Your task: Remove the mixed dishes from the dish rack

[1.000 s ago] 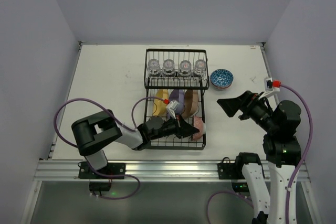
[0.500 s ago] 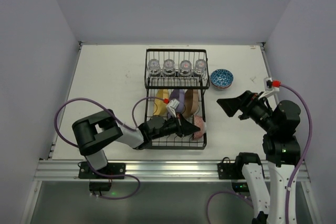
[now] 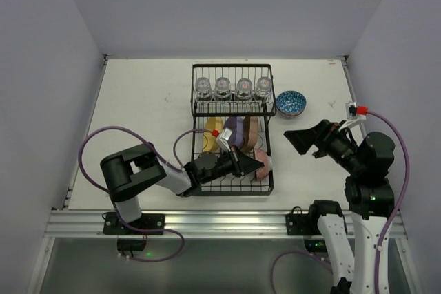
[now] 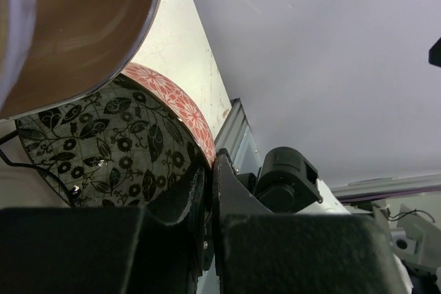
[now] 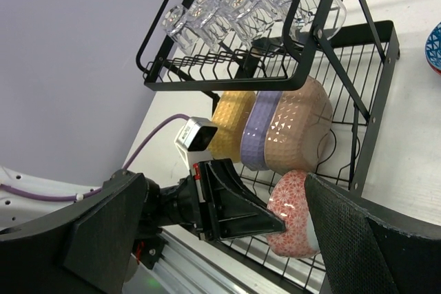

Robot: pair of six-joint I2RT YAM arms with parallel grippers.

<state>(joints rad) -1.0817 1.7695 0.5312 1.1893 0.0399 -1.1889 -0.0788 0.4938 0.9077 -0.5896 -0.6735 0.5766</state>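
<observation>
Where the arms stand: both bases are at the near edge of the table (image 3: 138, 115); the left arm lies low and reaches rightward into the rack (image 3: 231, 193), and the right arm is raised off the rack's right side.
Left hand (image 3: 258, 164): clenched on the rim of the red bowl (image 3: 265, 168), at the near right corner of the rack's lower tray; the left wrist view shows one finger inside the rim and one outside.
Red bowl, detail: the outside is red with a white flower pattern and the inside shows black leaves and flowers (image 4: 103, 142); it is tipped on its side, just beside the tan bowl (image 4: 83, 32).
Right hand (image 3: 298, 140): released and wide apart, grasping nothing, held in the air apart from the rack; its fingers (image 5: 103, 232) frame the wrist view.
Rack: black wire, in the middle of the table, with a raised shelf at the far end and a lower tray nearer the arms.
Glass cups (image 3: 222, 87): four in a row on the raised shelf.
Bowls: yellow bowl (image 3: 212, 129), purple bowl (image 3: 229, 129) and tan bowl stand on edge side by side in the lower tray, yellow at the left and tan at the right.
Blue bowl (image 3: 291, 102): upright on the table, just beside the rack's far right corner.
</observation>
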